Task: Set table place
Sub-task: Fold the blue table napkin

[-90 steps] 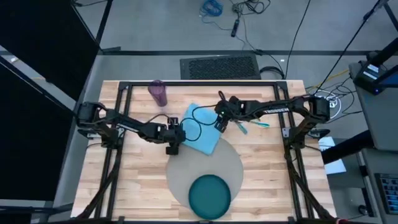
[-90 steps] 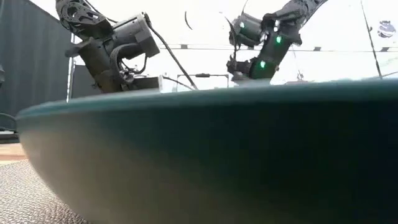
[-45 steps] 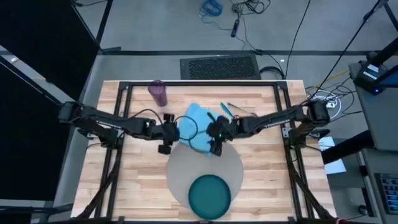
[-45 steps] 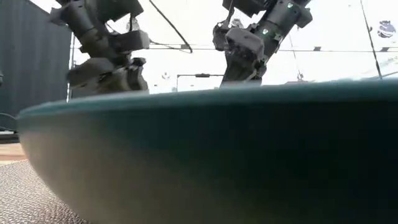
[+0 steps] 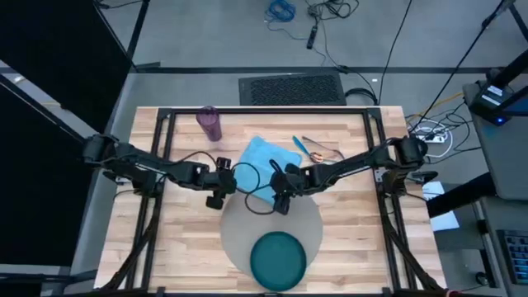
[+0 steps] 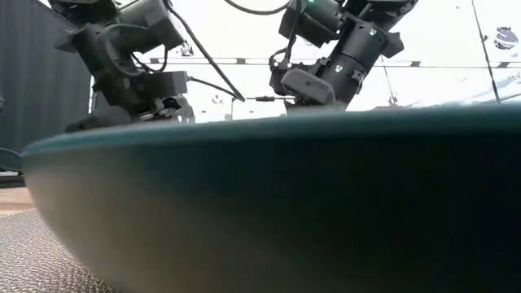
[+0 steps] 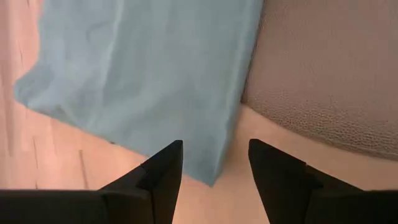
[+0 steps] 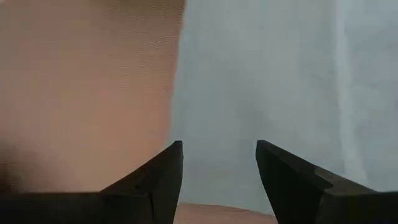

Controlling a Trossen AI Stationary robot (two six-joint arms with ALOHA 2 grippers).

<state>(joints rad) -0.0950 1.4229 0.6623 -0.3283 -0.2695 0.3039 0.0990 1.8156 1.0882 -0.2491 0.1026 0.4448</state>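
Left gripper (image 7: 213, 163): two dark fingers parted, nothing between them; it hangs over the near corner of the light-blue cloth napkin (image 7: 149, 81), where that corner meets the rim of the big round grey-beige mat (image 7: 323, 68) and bare wood shows. Right gripper (image 8: 217, 165): fingers likewise spread and empty, poised over the napkin's opposite edge, with the mat to one side; whether either gripper's tips touch the cloth cannot be told. In the high view both grippers, left (image 5: 216, 198) and right (image 5: 280, 200), face each other across the napkin (image 5: 266, 159), whose lower part is hidden beneath the arms and a looping black cable. The napkin lies at the mat's (image 5: 239, 227) far edge, partly overlapping it. Small round teal plate (image 5: 278, 258): on the mat's near part, well apart from both grippers; in the low view its side (image 6: 269, 195) fills about the lower two thirds of the picture and hides the tabletop, the napkin and both fingertips. Translucent purple cup (image 5: 209, 123): upright at the far left of the light wooden plank table (image 5: 177, 239). Teal-handled cutlery (image 5: 300, 148): lying right of the napkin near the far edge; individual pieces too small to tell apart.
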